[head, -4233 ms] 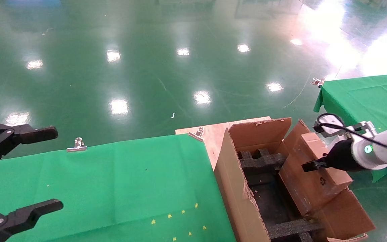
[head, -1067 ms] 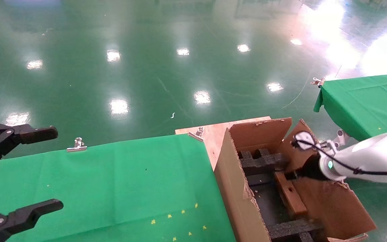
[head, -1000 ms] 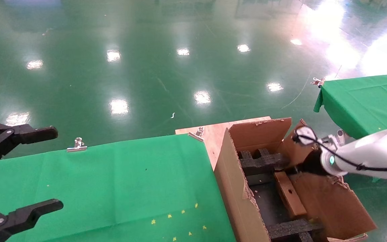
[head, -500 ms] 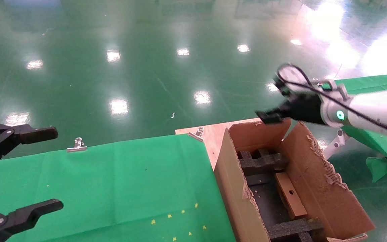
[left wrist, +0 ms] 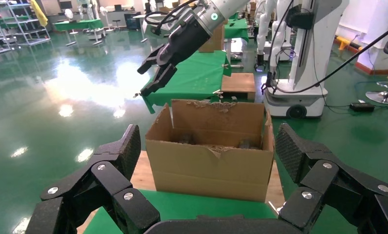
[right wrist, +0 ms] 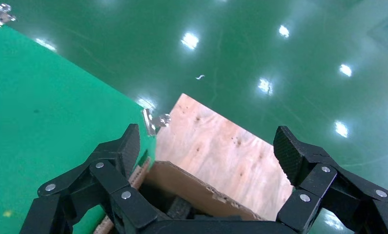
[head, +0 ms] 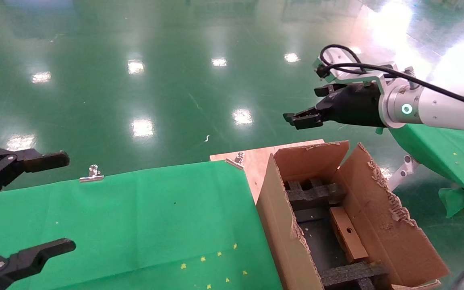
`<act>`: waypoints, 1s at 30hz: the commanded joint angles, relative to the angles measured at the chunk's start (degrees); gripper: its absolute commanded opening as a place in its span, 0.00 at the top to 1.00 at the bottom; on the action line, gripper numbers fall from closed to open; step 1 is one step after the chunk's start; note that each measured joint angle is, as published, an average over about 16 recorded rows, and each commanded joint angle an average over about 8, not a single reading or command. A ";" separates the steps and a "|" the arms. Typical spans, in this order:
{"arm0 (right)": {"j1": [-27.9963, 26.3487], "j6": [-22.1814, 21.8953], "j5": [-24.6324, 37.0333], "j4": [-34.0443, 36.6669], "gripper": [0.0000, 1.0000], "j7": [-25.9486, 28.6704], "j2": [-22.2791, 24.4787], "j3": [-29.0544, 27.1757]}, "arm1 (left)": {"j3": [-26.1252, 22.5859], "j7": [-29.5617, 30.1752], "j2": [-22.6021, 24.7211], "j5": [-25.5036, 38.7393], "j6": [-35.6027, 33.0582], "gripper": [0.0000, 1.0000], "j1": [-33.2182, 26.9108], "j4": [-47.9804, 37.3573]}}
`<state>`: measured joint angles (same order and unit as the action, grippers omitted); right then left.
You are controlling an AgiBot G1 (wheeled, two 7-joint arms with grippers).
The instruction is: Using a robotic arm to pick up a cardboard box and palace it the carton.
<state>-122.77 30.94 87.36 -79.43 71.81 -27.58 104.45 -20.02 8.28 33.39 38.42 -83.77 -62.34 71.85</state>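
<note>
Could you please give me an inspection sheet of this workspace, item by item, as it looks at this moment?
Surface: green cloth table, held by metal clips; bare wooden board at its far corner.
Job's things: cardboard box lies inside the carton, between black foam inserts; carton flaps torn.
Clutter: small yellow bits on the cloth.
Grippers: right gripper open, empty, raised above the carton's far edge; left gripper open, empty, parked over the cloth's left end.
Cables: black cable runs along the right arm.
Surroundings: glossy green floor; second green table to the right; another robot base behind the carton.
</note>
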 commanded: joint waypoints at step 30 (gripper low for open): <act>28.19 25.20 -20.87 2.76 0.00 -27.96 -3.43 -40.63 | -0.01 -0.01 -0.01 -0.01 0.00 0.00 0.00 -0.01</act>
<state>-94.56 56.15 66.47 -76.66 43.83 -31.01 63.79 -20.03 8.27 33.39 38.41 -83.77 -62.35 71.84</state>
